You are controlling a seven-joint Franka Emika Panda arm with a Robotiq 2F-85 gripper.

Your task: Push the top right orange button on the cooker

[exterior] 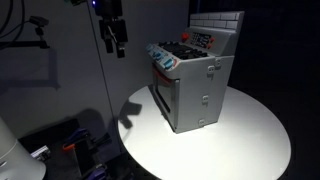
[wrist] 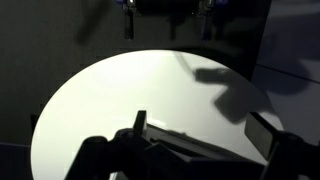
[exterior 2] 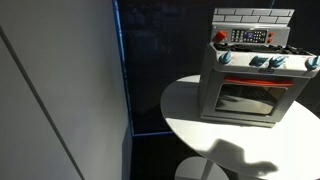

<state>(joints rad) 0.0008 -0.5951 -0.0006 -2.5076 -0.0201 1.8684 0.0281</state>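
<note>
The cooker [exterior: 195, 85] stands on a round white table [exterior: 250, 135], set towards the rim on one side rather than in the middle, and in both exterior views it sits upright with its oven door [exterior 2: 250, 98] closed. Its white tiled back panel [exterior 2: 255, 16] rises behind the dark top, and a row of blue knobs [exterior 2: 255, 61] runs along the front edge above the door. Small orange-red controls [exterior 2: 221, 37] show at the foot of the back panel, but the scene is dim and the pictures too small to pick out any single button among them. The gripper [exterior: 116, 47] hangs in the air well apart from the cooker, over the table, touching nothing. Its fingers are spread and hold nothing; in the wrist view the gripper [wrist: 188, 145] comes in from the bottom with its two dark fingers [wrist: 98, 155] wide apart, looking across the bare table [wrist: 100, 90]. At the far top of that view there is only a dark mount with purple-blue parts just visible. A dark shadow [wrist: 225, 95] lies on the table surface between gripper and cooker
</note>
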